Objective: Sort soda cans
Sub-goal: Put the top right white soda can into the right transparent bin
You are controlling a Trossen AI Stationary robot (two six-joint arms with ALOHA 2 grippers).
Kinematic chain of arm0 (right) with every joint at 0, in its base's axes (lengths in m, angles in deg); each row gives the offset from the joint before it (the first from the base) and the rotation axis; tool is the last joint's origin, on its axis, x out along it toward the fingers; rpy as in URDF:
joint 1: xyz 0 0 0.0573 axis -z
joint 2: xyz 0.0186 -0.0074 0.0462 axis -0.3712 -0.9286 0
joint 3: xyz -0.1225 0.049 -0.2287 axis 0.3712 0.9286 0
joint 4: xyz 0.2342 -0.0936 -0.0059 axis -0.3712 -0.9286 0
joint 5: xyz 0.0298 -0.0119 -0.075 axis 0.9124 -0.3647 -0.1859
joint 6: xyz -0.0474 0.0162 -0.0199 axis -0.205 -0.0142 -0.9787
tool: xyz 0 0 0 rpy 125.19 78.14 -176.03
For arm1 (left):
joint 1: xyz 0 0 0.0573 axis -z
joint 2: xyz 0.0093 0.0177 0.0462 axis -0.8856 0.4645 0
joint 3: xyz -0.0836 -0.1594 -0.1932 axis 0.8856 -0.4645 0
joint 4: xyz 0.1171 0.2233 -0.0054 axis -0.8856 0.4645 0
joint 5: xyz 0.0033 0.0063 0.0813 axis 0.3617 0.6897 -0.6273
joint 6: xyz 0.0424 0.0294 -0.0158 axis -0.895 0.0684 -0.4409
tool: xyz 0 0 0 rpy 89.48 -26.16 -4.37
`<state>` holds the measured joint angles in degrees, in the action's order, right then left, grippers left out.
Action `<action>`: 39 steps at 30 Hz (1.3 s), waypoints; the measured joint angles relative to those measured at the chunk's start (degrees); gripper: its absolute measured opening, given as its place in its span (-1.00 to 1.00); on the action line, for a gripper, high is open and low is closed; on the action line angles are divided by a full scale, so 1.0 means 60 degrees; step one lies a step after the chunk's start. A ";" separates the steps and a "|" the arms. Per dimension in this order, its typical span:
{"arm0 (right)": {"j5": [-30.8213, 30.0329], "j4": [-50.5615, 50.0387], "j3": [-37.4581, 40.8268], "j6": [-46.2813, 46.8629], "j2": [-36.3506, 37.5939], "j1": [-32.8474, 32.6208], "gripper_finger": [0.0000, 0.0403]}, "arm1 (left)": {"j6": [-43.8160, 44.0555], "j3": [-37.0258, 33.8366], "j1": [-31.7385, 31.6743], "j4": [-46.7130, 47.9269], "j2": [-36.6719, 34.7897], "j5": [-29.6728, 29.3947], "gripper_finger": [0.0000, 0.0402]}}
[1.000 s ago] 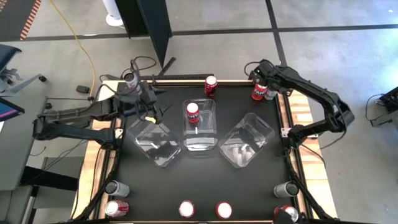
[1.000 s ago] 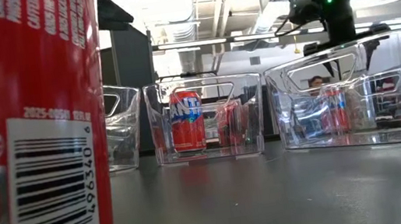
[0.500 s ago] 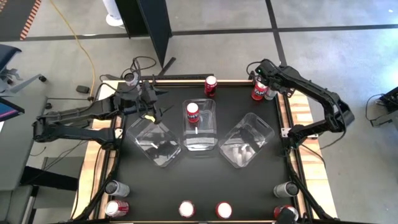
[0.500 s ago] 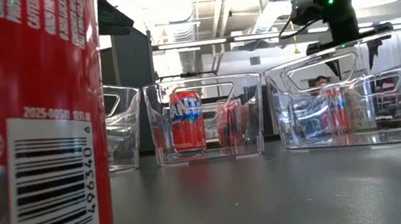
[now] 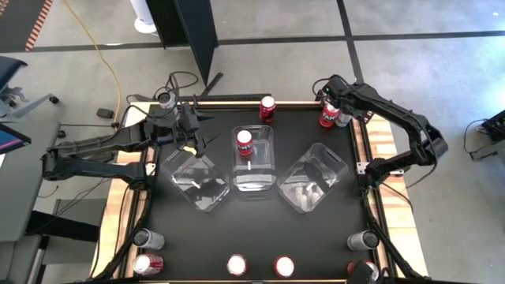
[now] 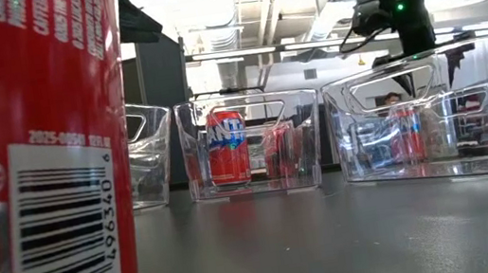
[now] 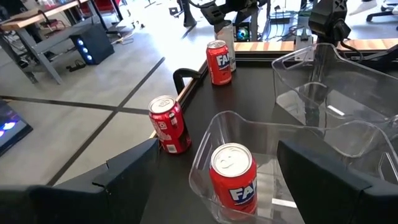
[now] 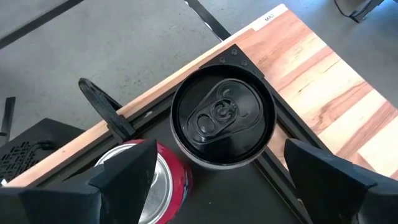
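Clear plastic is what the three bins are made of — the left bin [image 5: 197, 180], the middle bin [image 5: 254, 158] and the right bin [image 5: 313, 177] stand in a row across the black table [image 5: 260, 229].

At the left, a silver can [image 5: 165, 99] stands in the far left corner of the table. The left gripper [image 5: 192, 136] hangs just beside it, over the far edge of the left bin, with fingers spread wide and nothing held between them. In the left wrist view a red Fanta can [image 7: 231, 178] is seen upright inside the middle bin, straight ahead of these fingers.

Further right, another red can [image 5: 267, 108] stands at the far edge.

At the far right corner the right gripper [image 5: 338, 101] is placed directly above a dark-topped can [image 8: 222, 116], which stands upright in the corner; its long axis is vertical, so it points up at the fingers. The fingers are held wide on both sides of it and the can is not yet gripped. A red corner can [image 8: 146, 182] stands touching or almost touching it — this neighbour could probably be struck by one finger during a descent.

Along the near edge more cans wait, among them a near red can [image 5: 237, 265].
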<state>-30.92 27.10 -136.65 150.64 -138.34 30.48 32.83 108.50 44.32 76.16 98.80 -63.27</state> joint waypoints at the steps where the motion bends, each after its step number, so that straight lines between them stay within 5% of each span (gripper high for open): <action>1: -0.0034 0.0038 -0.0004 0.0062 -0.0028 0.0000 0.83 | -0.0001 0.0000 0.0000 0.0006 0.0000 0.0000 0.59; 39: -0.0942 0.0403 -0.0004 0.1095 -0.0578 0.0066 0.65 | 0.0042 0.0004 0.0000 0.0519 0.0000 0.0481 0.59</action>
<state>-36.57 29.52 -136.67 157.21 -141.81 30.88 33.08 108.52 44.32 79.27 98.80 -60.38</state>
